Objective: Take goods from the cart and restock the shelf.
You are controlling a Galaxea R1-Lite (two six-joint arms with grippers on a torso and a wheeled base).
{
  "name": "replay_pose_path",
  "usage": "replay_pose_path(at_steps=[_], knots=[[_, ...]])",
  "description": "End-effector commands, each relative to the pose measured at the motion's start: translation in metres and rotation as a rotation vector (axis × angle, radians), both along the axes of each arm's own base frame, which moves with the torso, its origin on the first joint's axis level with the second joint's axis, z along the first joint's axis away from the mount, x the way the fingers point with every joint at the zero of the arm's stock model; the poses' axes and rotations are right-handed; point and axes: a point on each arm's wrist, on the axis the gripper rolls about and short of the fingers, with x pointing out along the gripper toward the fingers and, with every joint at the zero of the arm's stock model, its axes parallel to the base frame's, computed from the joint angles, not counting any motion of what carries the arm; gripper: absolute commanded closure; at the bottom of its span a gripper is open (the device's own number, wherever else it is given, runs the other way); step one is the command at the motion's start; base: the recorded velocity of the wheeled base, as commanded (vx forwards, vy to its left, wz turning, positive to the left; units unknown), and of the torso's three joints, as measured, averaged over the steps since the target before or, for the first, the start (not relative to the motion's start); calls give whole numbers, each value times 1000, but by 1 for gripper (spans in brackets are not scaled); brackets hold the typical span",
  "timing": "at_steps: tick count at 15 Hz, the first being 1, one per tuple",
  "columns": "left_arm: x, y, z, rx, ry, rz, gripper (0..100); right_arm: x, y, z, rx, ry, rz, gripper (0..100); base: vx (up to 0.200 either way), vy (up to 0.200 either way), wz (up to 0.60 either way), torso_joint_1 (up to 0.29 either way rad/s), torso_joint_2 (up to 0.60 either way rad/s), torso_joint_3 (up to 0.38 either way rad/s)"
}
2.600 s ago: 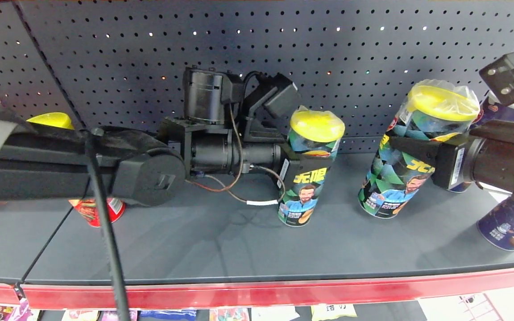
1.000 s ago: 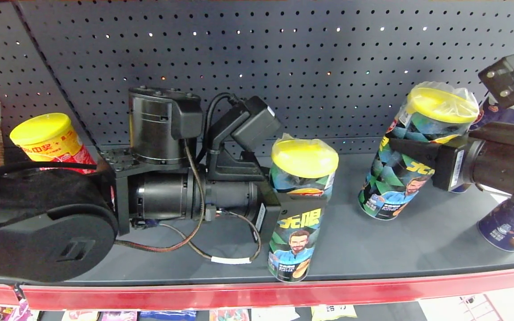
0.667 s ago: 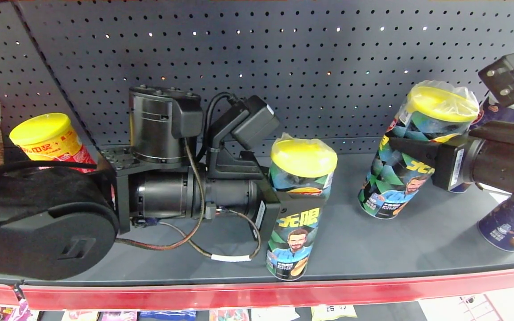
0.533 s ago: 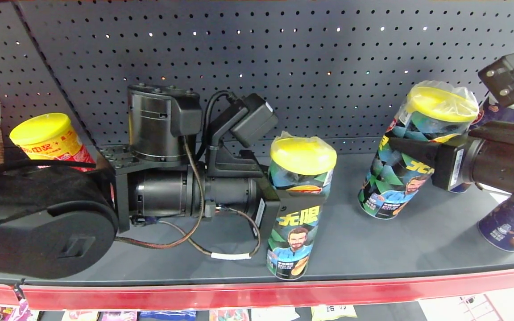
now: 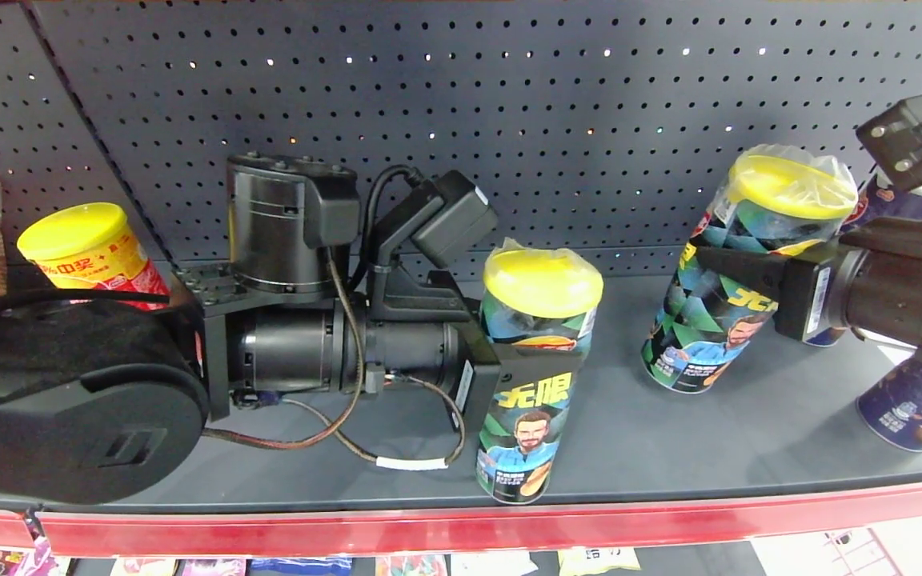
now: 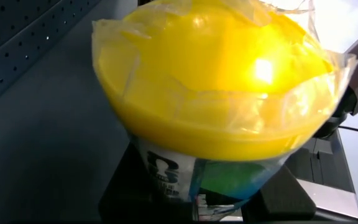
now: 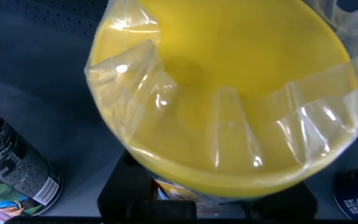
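Head view: left hand clamps front can, right hand tilted can; wrist views face their yellow lids.

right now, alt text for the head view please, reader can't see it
Two grippers each hold a yellow-lidded can over a dark shelf: the left gripper holds the upright can near the front edge, the right gripper the tilted can farther back. A red can stands far left, a blue can far right.
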Motion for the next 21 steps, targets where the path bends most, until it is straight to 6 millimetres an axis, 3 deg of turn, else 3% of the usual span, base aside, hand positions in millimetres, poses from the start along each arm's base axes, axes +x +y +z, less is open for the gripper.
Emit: replay_pose_path(at_steps=[1,12,19,20,21], knots=[[-2,0,-2,5,3,-2,100,0,1,-1,-2,2,2,100,0,0,0,0,0,0],[-17,6,-8,25,22,-14,100,2,2,-2,-4,7,4,100,0,0,0,0,0,0],[-16,6,-9,29,25,-10,100,2,2,-2,-6,7,4,100,0,0,0,0,0,0],[-16,7,-9,29,25,-11,0,2,2,-2,-6,7,4,100,0,0,0,0,0,0],[-16,7,-9,29,26,-9,0,2,2,-2,-6,7,6,100,0,0,0,0,0,0]])
